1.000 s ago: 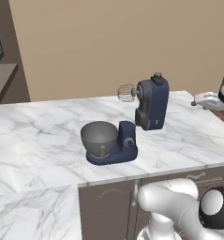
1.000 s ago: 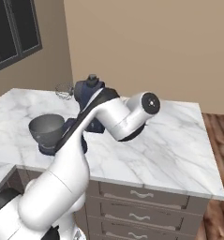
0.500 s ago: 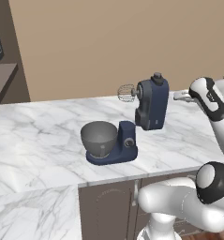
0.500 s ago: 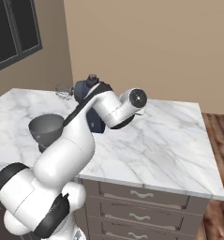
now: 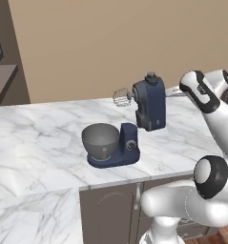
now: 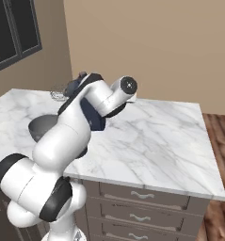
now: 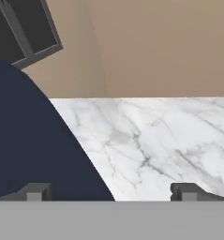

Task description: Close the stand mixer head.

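Observation:
The stand mixer head (image 5: 150,102) is navy blue and tilted up and back on its base (image 5: 126,148). Its wire whisk (image 5: 120,97) hangs in the air above and behind the grey bowl (image 5: 100,140). My gripper (image 5: 175,94) is just to the right of the head, near its top, and is open. In the hand view the head (image 7: 33,140) is a dark blue mass on the left, in front of the left fingertip (image 7: 36,191). The gripper (image 7: 109,192) holds nothing. In the right base view my arm covers most of the head (image 6: 94,116).
The mixer stands on a white marble counter (image 5: 34,143) that ends at a beige wall. There is bare marble (image 6: 151,136) to the right of the mixer. A dark window (image 6: 15,33) is at the far left. Drawers (image 6: 142,195) run under the counter's front edge.
My hand has swung in from the right edge, up and left toward the raised mixer head. The gripper has stayed open. The mixer head has started to tip forward and left; its base has not moved.

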Robot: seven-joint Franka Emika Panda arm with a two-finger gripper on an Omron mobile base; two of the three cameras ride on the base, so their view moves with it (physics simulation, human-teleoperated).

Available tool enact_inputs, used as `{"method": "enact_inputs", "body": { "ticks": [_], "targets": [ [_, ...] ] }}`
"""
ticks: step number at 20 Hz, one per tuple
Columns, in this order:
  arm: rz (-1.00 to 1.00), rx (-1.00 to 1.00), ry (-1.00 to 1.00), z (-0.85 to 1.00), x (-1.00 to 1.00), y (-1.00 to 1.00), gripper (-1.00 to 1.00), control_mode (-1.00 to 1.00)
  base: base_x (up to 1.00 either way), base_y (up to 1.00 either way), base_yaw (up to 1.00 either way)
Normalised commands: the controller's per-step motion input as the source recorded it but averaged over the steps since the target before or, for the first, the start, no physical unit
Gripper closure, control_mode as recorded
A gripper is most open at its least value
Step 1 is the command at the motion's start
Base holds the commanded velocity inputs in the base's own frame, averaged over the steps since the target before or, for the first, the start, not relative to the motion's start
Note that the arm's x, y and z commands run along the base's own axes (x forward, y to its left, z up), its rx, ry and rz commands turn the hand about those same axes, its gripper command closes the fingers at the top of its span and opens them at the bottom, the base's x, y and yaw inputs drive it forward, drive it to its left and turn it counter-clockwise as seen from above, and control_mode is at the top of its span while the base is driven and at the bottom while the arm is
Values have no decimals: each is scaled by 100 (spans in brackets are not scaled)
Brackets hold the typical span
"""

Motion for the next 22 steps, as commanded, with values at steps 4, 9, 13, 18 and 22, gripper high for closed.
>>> {"method": "enact_inputs", "body": {
  "ticks": [4,9,13,18,22],
  "targets": [
    [22,-24,-3,-10,-5,100,-100,-100,0,0,0],
    [27,-29,0,-43,-22,100,-100,-100,0,0,0],
    [23,-19,4,-61,-6,100,-100,-100,0,0,0],
    [25,-8,10,-72,0,100,-100,-100,0,0,0],
    [33,0,13,-98,0,100,-100,-100,0,0,0]
  ]
}}
